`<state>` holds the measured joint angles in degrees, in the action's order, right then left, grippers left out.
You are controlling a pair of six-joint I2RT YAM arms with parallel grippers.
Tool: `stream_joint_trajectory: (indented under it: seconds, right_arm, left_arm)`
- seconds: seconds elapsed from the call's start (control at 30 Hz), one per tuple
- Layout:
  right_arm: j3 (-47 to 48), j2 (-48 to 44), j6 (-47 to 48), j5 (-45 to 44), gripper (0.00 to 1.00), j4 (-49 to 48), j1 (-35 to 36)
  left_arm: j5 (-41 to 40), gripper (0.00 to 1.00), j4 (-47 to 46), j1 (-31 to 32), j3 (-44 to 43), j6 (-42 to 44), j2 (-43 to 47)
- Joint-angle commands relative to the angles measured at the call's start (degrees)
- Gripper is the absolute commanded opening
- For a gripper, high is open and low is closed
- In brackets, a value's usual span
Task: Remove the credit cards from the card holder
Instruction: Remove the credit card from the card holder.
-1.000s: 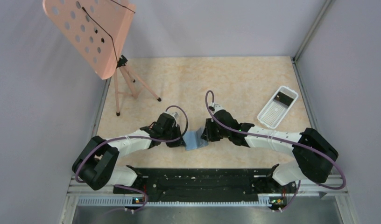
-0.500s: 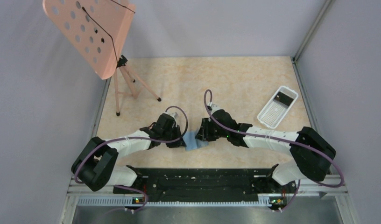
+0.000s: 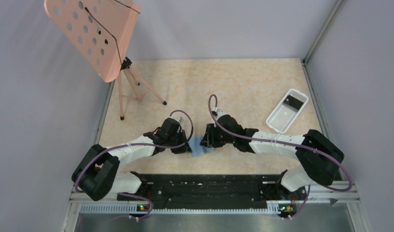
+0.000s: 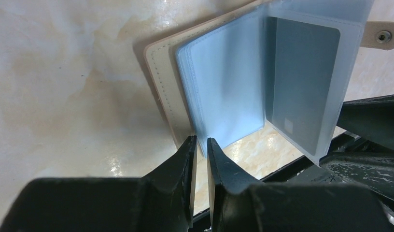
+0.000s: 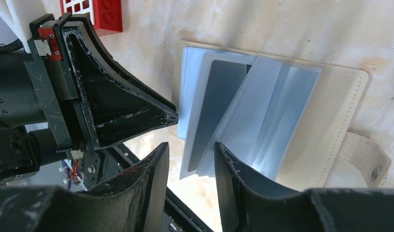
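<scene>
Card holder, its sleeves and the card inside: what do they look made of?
The card holder has a cream matte cover, leather or imitation, stitched along the edge. Its sleeves are soft translucent bluish plastic, glossy and bent. The credit card looks like stiff dark plastic; behind a sleeve, finish unclear.

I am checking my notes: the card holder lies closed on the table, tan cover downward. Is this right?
No. The card holder lies open, not closed, on the table, tan cover downward. The left wrist view shows it.
</scene>
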<state>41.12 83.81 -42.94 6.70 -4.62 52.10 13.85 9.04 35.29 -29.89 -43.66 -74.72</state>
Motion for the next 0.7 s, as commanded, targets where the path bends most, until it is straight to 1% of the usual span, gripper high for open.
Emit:
stream_joint_trajectory:
  seconds: [0.0, 0.13, 0.27, 0.4, 0.47, 0.57, 0.63, 0.67]
  right_arm:
    - [1.0, 0.7, 0.5, -1.1, 0.41, -0.4, 1.3]
    - [1.6, 1.5, 0.7, -0.6, 0.42, -0.5, 1.8]
    - [2.1, 2.4, 0.6, -0.4, 0.42, -0.6, 2.1]
    - [2.3, 1.8, 0.7, -1.4, 0.42, 0.3, 2.2]
    - [2.8, 1.2, 1.3, -3.6, 0.42, 2.4, 2.2]
    - [3.7, 1.2, 2.9, -10.0, 0.41, 8.0, 2.2]
    - [3.3, 1.3, 3.5, -12.9, 0.41, 8.8, 2.2]
    - [3.0, 1.3, 3.9, -12.9, 0.41, 8.7, 2.3]
  left_arm:
    - [-2.0, 0.19, 1.3, 0.0, -0.6, -0.9, 2.3]
    - [-4.5, 0.22, 4.8, -0.1, -2.6, -1.1, 3.9]
    - [-8.5, 0.23, 8.4, -0.4, -3.9, -2.0, 7.8]
    - [-10.5, 0.24, 8.8, -0.5, -4.0, -2.3, 11.8]
    - [-10.4, 0.24, 8.0, -0.5, -3.7, -2.3, 12.2]
    - [-9.4, 0.24, 7.2, -0.5, -4.1, -2.0, 10.6]
    - [-7.9, 0.24, 6.1, -0.5, -4.2, -1.9, 9.0]
    - [-6.9, 0.23, 5.6, -0.5, -4.3, -1.8, 7.9]
